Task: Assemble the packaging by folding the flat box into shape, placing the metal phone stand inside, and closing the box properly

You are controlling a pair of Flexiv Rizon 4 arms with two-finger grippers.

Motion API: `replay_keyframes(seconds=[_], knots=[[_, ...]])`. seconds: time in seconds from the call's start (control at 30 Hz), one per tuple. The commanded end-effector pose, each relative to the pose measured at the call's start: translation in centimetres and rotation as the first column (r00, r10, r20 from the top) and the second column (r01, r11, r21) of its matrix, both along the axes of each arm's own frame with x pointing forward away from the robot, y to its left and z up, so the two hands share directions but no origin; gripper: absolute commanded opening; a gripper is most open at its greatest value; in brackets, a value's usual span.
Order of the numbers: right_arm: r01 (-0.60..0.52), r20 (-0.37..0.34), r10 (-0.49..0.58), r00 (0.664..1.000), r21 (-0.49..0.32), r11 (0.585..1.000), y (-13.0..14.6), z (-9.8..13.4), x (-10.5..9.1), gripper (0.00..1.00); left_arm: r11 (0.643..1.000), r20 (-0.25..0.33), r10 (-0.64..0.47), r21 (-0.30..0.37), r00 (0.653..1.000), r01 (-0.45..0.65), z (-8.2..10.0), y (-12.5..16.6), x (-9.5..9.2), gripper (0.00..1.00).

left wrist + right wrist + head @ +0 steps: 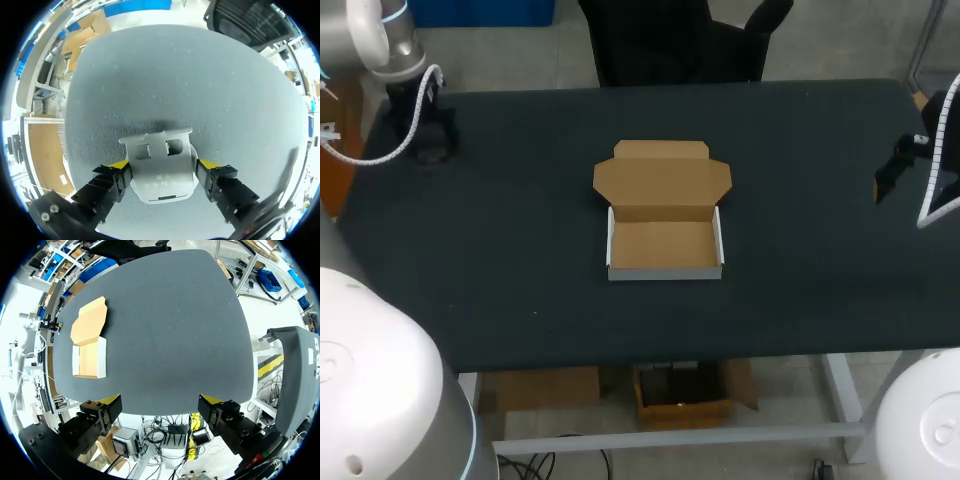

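One of the three task stages appears complete. The cardboard box (665, 271) stands folded into shape near the middle of the table (520, 270). Its four walls are upright and white on the outside, and its floor is bare brown card. Its lid (663, 181) lies open and flat on the far side, with the side tabs and front flap spread out. Nothing is inside the box.

Stage two, loading, is judged to be in hand. The left gripper (161, 166) sits at the far left corner of the table, well apart from the box. In the left wrist view the metal phone stand (159, 177) lies between its fingers. Both yellow-tipped fingers (118, 165) are still closing from opposite sides of the stand, so the gripper is judged not yet to be clamped on it. Whether the stand rests on the table surface or is just clear of it cannot be determined.

The right gripper (161, 402) hovers at the right edge of the table with its fingers spread and nothing between them. In its wrist view the box lies ahead of the gripper, well apart from it.

Outstanding work, judged from this state:
- Grip the stand and carry it to the box.
- Set it on the floor within the four walls and release it.
- Fold the lid over and tuck the front flap and side tabs inside the walls.
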State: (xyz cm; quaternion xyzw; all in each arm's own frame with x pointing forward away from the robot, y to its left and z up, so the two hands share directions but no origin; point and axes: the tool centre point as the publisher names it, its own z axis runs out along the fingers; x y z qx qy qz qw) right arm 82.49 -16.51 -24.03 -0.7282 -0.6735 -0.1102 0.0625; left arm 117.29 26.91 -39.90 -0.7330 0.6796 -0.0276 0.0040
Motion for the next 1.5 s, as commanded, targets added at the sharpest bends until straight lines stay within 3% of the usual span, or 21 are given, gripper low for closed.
replay_keyframes(seconds=[0.03, 0.17, 0.27, 0.37, 0.4, 0.73, 1.03, 1.5], knots=[[0.000, -0.004, 0.000, 1.000, -0.002, 1.000, 0.0, 0.2, 0.0, 1.00, 1.000, -0.040, 0.001, -0.003, 0.999, -0.001, -0.4, 0.2, 0.9, 0.76], [0.000, -0.004, 0.000, 1.000, -0.002, 1.000, 0.0, 0.2, 0.0, 1.00, 1.000, -0.045, 0.006, 0.000, 0.999, -0.006, -0.7, 0.3, 1.1, 0.73], [0.000, -0.004, 0.000, 1.000, -0.002, 1.000, 0.0, 0.2, 0.0, 1.00, 1.000, -0.052, 0.013, 0.005, 0.999, -0.013, -0.9, 0.5, 1.3, 0.64], [0.000, -0.004, 0.000, 1.000, -0.002, 1.000, 0.0, 0.2, 0.0, 1.00, 1.000, -0.058, 0.022, 0.010, 0.998, -0.022, -1.1, 0.6, 1.5, 0.29], [0.000, -0.004, 0.000, 1.000, -0.002, 1.000, 0.0, 0.2, 0.0, 1.00, 1.000, -0.058, 0.024, 0.010, 0.998, -0.023, -1.1, 0.6, 1.5, 0.00], [0.000, -0.004, 0.000, 1.000, -0.002, 1.000, 0.0, 0.2, 0.0, 1.00, 1.000, 0.016, -0.012, -0.021, 1.000, 0.012, 0.7, 0.5, -0.4, 0.00], [0.000, -0.004, 0.000, 1.000, -0.002, 1.000, 0.0, 0.2, 0.0, 1.00, 0.999, 0.104, -0.047, -0.003, 0.993, 0.047, 2.2, -0.1, -2.4, 0.00], [0.000, -0.004, 0.000, 1.000, -0.002, 1.000, 0.0, 0.2, 0.0, 1.00, 0.986, 0.209, -0.166, 0.056, 0.964, 0.158, 5.2, -3.2, -6.3, 0.00]])
